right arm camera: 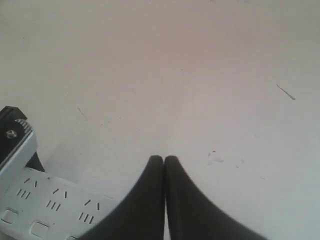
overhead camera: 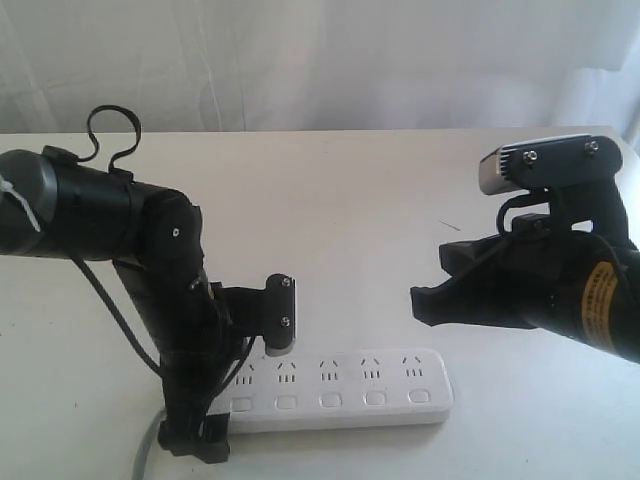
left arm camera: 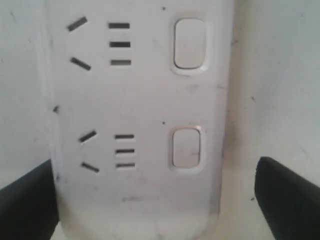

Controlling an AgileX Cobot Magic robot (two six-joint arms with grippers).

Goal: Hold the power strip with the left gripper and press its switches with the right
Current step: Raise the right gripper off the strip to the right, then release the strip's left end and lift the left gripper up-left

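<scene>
Power strip (overhead camera: 340,385) lies left-right, cord (overhead camera: 146,452) at the spread left hand (left arm camera: 159,197); right hand (right arm camera: 164,161) pinched closed.

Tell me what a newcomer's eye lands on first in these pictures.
A long white power strip lies across the bottom of the exterior view, with its row of switches along the near side. The left gripper straddles the strip's left end, jaws open and not clamped. The right gripper hangs shut in the air near the strip's other end, touching nothing.
</scene>
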